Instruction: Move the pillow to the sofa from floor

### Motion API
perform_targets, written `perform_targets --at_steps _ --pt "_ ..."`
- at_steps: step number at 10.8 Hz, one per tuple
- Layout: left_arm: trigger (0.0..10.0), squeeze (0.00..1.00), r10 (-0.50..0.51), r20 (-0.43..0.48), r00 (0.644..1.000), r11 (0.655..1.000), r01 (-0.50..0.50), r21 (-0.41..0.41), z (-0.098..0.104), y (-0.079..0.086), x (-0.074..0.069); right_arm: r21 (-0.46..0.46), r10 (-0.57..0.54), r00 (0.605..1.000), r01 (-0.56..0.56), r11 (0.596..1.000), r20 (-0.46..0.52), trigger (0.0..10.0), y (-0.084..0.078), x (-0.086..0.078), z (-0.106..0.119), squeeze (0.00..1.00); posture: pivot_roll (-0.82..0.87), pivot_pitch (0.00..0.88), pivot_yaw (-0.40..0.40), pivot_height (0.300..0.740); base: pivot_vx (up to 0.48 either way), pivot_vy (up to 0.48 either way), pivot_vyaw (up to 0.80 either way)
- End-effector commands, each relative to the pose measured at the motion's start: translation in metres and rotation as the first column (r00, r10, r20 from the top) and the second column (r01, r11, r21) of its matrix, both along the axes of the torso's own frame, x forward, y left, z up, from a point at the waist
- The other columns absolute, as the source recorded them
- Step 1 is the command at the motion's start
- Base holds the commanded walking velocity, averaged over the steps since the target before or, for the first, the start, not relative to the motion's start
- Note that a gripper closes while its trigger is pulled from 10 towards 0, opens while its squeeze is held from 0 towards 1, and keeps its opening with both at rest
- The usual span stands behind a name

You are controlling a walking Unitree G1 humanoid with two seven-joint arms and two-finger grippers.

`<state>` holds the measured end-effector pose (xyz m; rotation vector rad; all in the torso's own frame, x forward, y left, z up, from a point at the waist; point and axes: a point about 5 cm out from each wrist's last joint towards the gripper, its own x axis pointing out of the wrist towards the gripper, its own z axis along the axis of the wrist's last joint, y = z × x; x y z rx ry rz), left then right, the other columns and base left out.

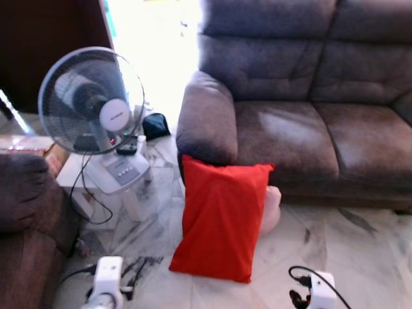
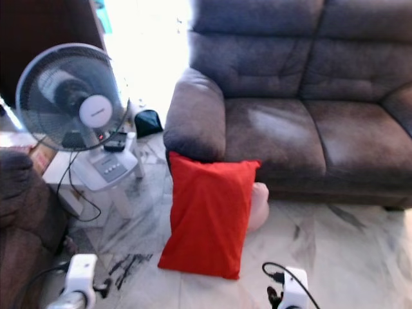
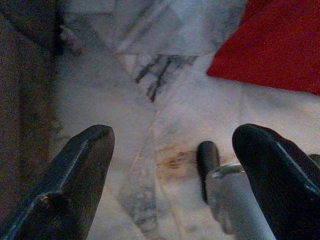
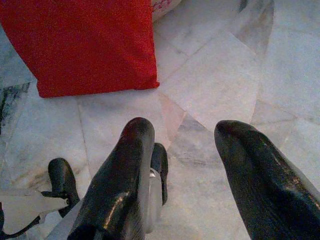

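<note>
A red pillow point(image 1: 221, 217) stands on end on the marble floor, leaning against the front of the grey-brown sofa point(image 1: 302, 135) below its left armrest. A pale pink cushion point(image 1: 271, 207) peeks out behind it. Both arms hang low at the bottom of the head views, short of the pillow. My left gripper point(image 3: 170, 170) is open over bare floor, with the pillow's corner point(image 3: 272, 45) off to one side. My right gripper point(image 4: 192, 170) is open too, and the pillow's lower edge point(image 4: 85, 45) lies just beyond its fingers.
A white standing fan point(image 1: 96, 109) with its cord sits on a low stand to the left of the sofa. A dark armchair point(image 1: 26, 225) fills the left edge. Open marble floor point(image 1: 360, 251) stretches to the right of the pillow.
</note>
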<state>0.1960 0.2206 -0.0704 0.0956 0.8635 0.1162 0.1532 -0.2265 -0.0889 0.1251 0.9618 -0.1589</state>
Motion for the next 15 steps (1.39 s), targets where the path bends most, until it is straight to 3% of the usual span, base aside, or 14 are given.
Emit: perform_targets --at_steps 1,4,5,8,11,14,15 --pt "10.0 0.00 -0.027 -0.005 1.000 1.000 0.027 0.007 0.000 -0.002 0.000 0.000 -0.010 1.000 0.010 1.000 -0.004 10.0 0.004 0.003 0.000 0.00 0.02 0.026 -0.024 0.736 0.000 0.000 0.00" --pt "10.0 0.00 -0.027 -0.007 1.000 1.000 0.027 0.012 -0.002 -0.002 -0.002 0.016 0.003 1.000 -0.003 1.000 0.005 10.0 0.036 0.014 -0.001 0.00 0.02 0.040 -0.027 0.736 0.000 0.000 0.00" --pt "10.0 0.00 -0.028 -0.007 1.000 0.999 0.028 0.017 -0.002 -0.001 -0.003 0.016 0.008 1.000 -0.008 1.000 0.015 10.0 0.038 0.017 -0.001 0.00 0.02 0.045 -0.027 0.736 0.000 0.000 0.00" --pt "10.0 0.00 -0.008 0.034 0.999 1.000 0.007 0.013 0.002 -0.001 0.002 -0.012 -0.004 0.997 0.005 1.000 0.077 10.0 0.030 0.028 0.006 0.00 0.02 0.041 -0.033 0.736 0.000 0.000 0.00" --pt "10.0 0.00 0.005 0.063 0.998 1.000 -0.005 -0.001 0.005 -0.002 0.007 -0.020 -0.013 0.995 0.015 1.000 0.094 10.0 0.021 0.027 0.008 0.00 0.01 0.020 -0.030 0.736 0.000 0.000 0.00" --pt "10.0 0.00 0.010 0.064 0.998 1.000 -0.010 -0.006 0.005 -0.002 0.007 -0.011 -0.011 0.995 0.012 1.000 0.103 10.0 0.039 0.034 0.009 0.00 0.02 0.000 -0.025 0.736 0.000 0.000 0.00" --pt "10.0 0.00 0.014 0.065 0.998 1.000 -0.013 -0.009 0.005 -0.002 0.007 -0.014 -0.018 0.994 0.020 1.000 0.103 10.0 0.037 0.033 0.009 0.00 0.02 0.000 -0.024 0.736 0.000 0.000 0.00"
